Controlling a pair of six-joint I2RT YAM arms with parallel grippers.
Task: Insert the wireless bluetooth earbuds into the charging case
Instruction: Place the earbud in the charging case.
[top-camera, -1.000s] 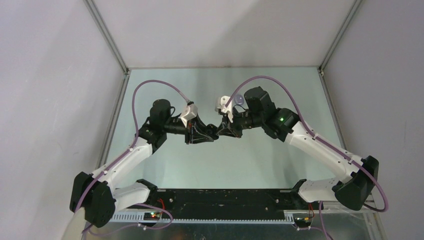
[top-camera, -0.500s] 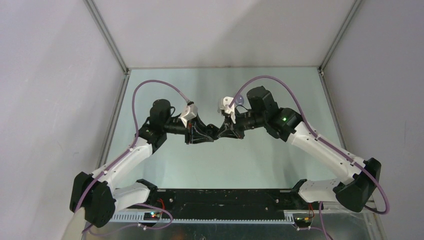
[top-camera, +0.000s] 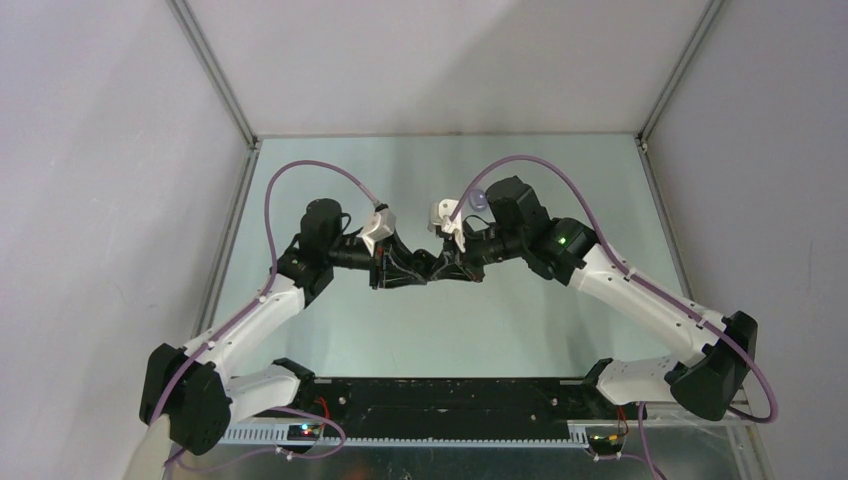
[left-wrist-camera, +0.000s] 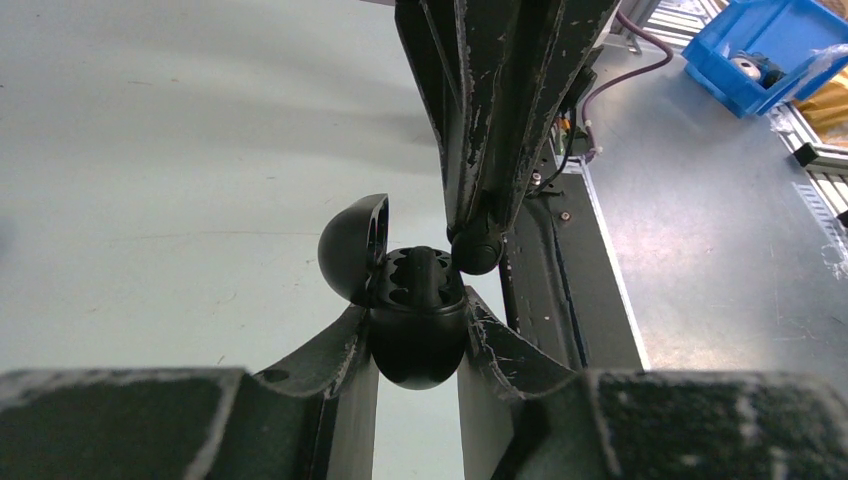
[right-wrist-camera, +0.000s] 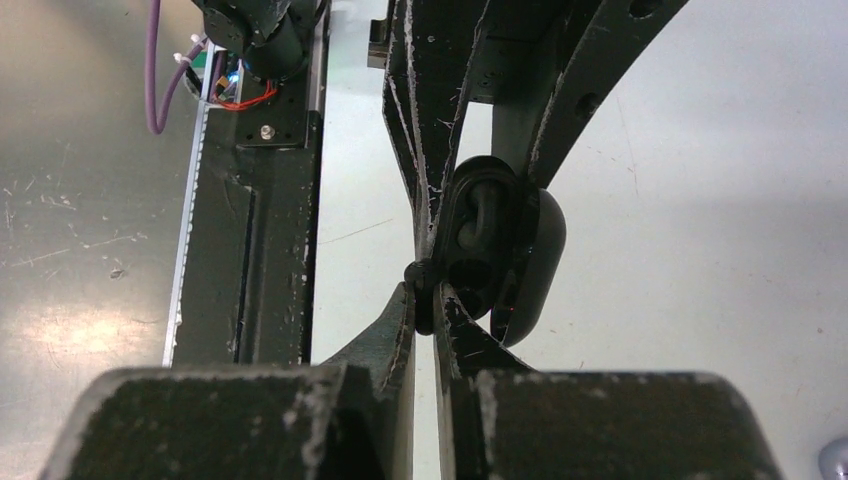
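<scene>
Two arms meet over the middle of the surface, tools tip to tip, held above it. There is bare surface on every side of them; the far edge and both side edges, with their metal corner posts, lie well apart from the tools. The near edge carries a black base rail.

Left tool: narrow, clamped on the rounded body of the black charging case, one finger on each flank. The case's lid stands swung open to one side, with the open face turned toward the right arm.

Right tool: almost closed, pinching one black earbud at its fingertips. The bud sits at the rim of the case's open face. I cannot tell whether it touches the rim or stands just beside it.

Hard to read: from above, the case and bud are lost among the black fingers. The recesses inside the case are dark, so their number and contents are unclear. The left wrist view cuts off the right tool's upper fingers.

Count: one case, one black earbud in view, two tools. One pale purple rounded item lies on the surface just behind the right arm, partly covered by the cable; what it is cannot be made out. One blue bin sits off the surface, beyond its edge.
</scene>
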